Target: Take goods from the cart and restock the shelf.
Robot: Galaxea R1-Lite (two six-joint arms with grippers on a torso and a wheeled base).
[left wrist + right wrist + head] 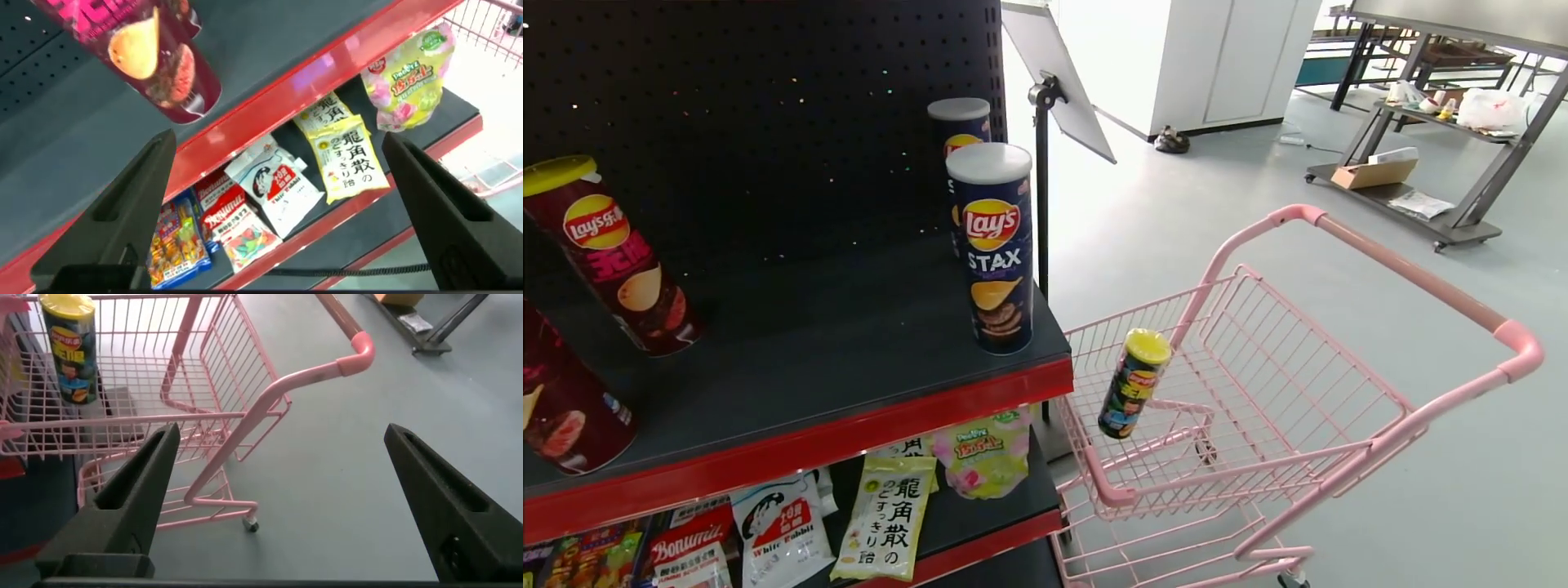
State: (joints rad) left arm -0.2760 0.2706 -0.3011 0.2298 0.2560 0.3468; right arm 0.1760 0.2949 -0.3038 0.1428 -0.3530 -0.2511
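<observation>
You have one yellow-lidded can (1134, 384) in the pink cart (1421, 282). It stands lid-up, long axis near vertical, in the basket corner nearest the shelf (833, 343), where the wire probably props it. The left claw (282, 204) gapes empty facing the shelf front; the right claw (278, 498) gapes empty beside the cart.

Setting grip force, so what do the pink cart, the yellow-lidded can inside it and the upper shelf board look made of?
Pink cart: probably coated metal wire and tubing, glossy; thin rigid grid.
Yellow-lidded can: printed tube, maybe cardboard, with a plastic-looking lid; wall material unclear.
Upper shelf board: likely painted sheet metal, matte dark, glossy red front strip.
</observation>
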